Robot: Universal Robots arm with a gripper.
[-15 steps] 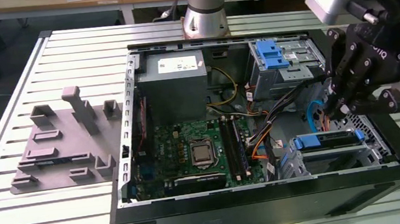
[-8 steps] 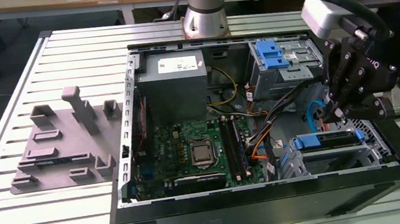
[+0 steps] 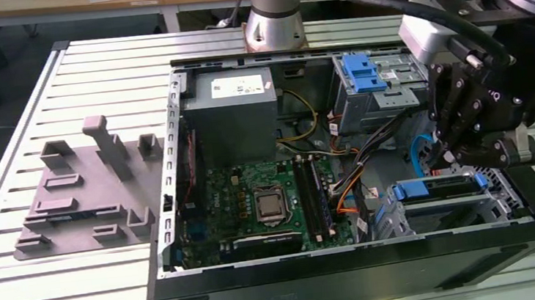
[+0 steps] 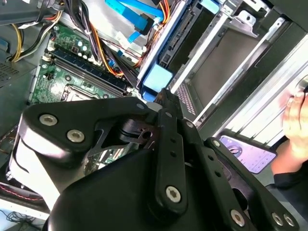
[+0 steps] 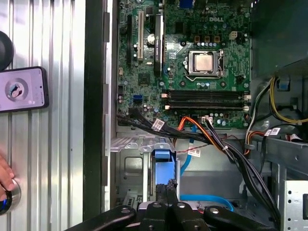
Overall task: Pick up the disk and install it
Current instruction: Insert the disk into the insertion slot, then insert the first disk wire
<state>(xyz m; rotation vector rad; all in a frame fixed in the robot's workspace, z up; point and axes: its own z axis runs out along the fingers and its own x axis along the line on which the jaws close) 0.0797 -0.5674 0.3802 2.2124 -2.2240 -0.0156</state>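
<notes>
The disk [image 3: 436,188] sits low in the drive cage [image 3: 508,204] at the front corner of the open computer case [image 3: 181,166], toward the exterior view's right. It lies edge-on in its slot, with its blue carrier handle [image 5: 162,156] facing into the case. In the first wrist view the handle shows just beyond the tips of the pincer [image 5: 167,184].

The pincer [image 3: 450,154] hangs directly over this cage. In both wrist views its two fingers [image 4: 169,103] stand close together, almost touching, with the tips at the blue handle. I cannot tell if they are pressing on the handle, pinching a thin part of it, or only near it.

The disk looks like a stiff metal block, rather heavy for its size and with smooth sides, so it could slip if held by the flat faces. It is also sensitive to knocks. In my judgement the blue plastic carrier is the better place for holding; it bends a little and gives an edge to catch.

Black and orange cables [image 5: 216,139] run near the cage. A phone [image 5: 23,90] and a person's hand [image 5: 6,177] rest on the counter [image 3: 65,287] beside the case.
</notes>
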